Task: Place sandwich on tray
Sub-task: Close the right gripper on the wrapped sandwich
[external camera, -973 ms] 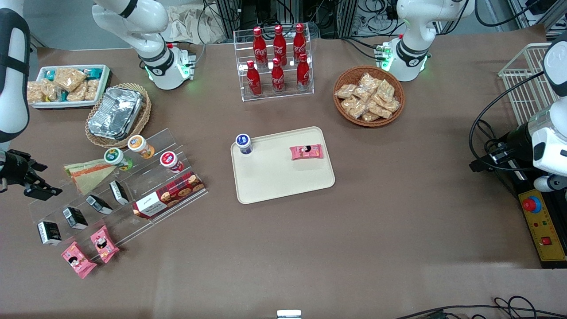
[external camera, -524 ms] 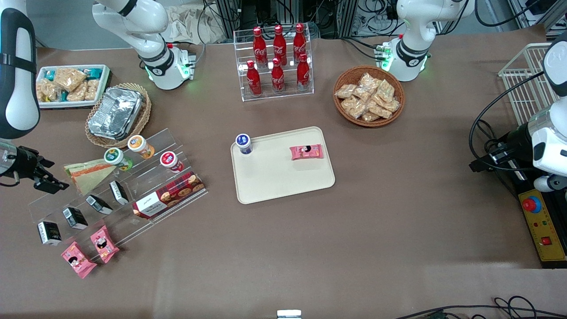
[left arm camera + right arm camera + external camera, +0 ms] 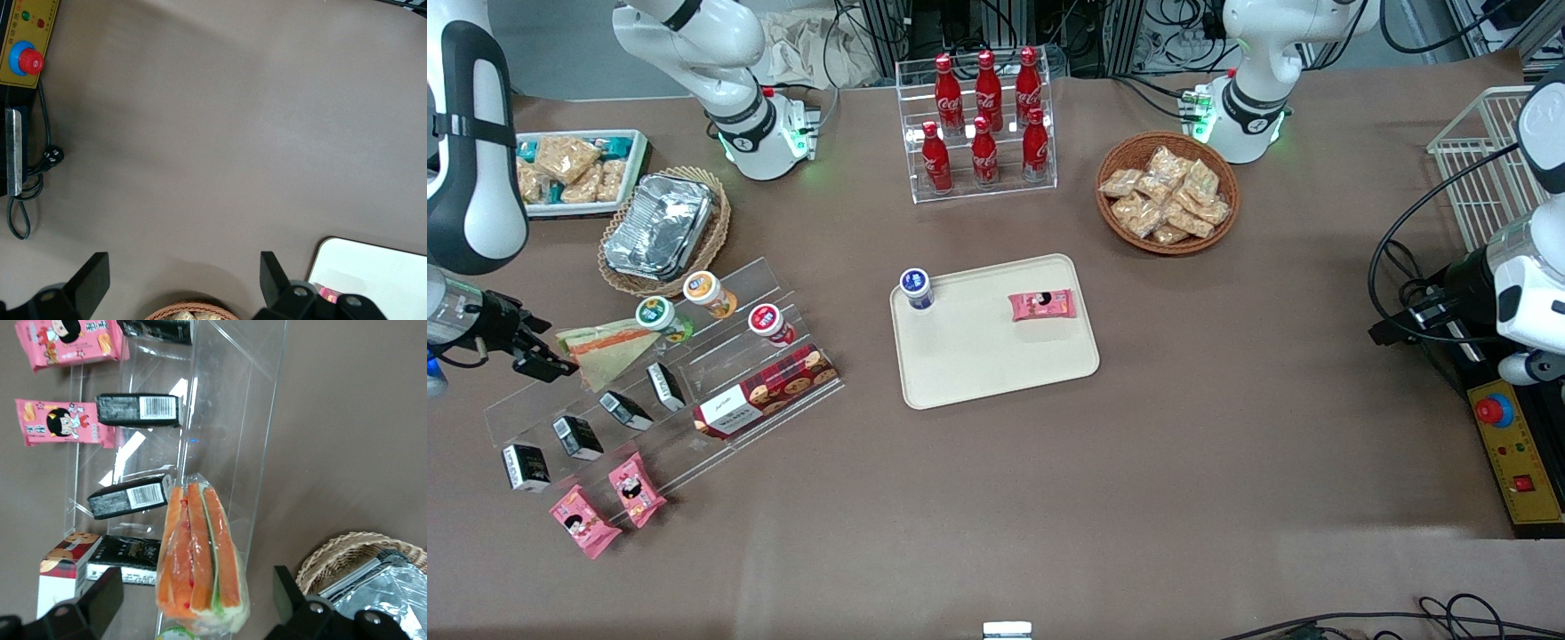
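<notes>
The black end effector [image 3: 547, 364] is held open just beside the plastic-wrapped triangular sandwich [image 3: 609, 348] on the clear acrylic tiered rack [image 3: 720, 356], at nine o'clock of the cream rectangular tray [image 3: 996, 356] on the brown surface [image 3: 1227, 444].

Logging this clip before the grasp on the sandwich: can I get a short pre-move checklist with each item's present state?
1. Gripper open: ok, the wrist view shows both fingers spread apart with nothing between them.
2. Gripper lined up with the sandwich: ok, the wedge sits centred in the gap between the fingers.
3. Fingers touching the sandwich: not ok, they are still apart from it.
4. Sandwich free to lift: cannot tell; it rests on the clear acrylic stand, close to the green-lidded cup.
5. Bare space on the tray: ok, only a blue-capped bottle and a pink packet sit on it.
</notes>
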You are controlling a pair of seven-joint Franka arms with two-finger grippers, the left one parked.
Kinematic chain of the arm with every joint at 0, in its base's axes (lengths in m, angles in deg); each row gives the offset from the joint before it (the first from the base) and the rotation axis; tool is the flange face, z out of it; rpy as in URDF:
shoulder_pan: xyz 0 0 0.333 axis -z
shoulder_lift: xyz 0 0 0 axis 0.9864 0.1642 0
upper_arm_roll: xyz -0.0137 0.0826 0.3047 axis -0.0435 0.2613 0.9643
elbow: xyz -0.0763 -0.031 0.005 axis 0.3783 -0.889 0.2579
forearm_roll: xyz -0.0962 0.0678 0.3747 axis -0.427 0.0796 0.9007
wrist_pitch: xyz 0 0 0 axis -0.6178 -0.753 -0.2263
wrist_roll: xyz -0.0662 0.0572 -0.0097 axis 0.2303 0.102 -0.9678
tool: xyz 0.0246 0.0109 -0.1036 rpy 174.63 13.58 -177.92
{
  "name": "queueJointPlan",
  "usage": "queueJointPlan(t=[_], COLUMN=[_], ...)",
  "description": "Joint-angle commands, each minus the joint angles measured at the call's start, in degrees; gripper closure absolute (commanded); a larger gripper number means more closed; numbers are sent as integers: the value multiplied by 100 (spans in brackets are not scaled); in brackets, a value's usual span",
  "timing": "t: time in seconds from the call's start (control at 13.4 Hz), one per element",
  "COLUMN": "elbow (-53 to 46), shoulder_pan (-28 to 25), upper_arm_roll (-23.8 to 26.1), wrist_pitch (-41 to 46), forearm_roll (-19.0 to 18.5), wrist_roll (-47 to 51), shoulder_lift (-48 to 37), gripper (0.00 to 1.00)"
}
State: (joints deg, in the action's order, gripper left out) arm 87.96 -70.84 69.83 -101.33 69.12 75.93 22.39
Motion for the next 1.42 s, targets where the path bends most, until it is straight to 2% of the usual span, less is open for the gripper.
queueJointPlan(t=[0.0,0.22,0.3,0.37,0.45,0.6,0.67,1.12,1.35], elbow=[205,503,617,679,697,697,697,522,-415], shoulder_pan=[5,-4,-4,-4,-4,-4,-12,-21,-21], upper_arm_roll=[19,19,19,19,19,19,19,63,72], wrist_pitch=[-338,-725,-856,-927,-928,-893,-876,-499,579], forearm_roll=[126,126,126,126,126,126,126,126,134], wrist_roll=[-102,-102,-102,-102,-102,-172,-294,-418,-427], shoulder_lift=[35,44,44,53,70,79,88,-8,17], gripper=[0,1,3,10,29,79,100,100,100])
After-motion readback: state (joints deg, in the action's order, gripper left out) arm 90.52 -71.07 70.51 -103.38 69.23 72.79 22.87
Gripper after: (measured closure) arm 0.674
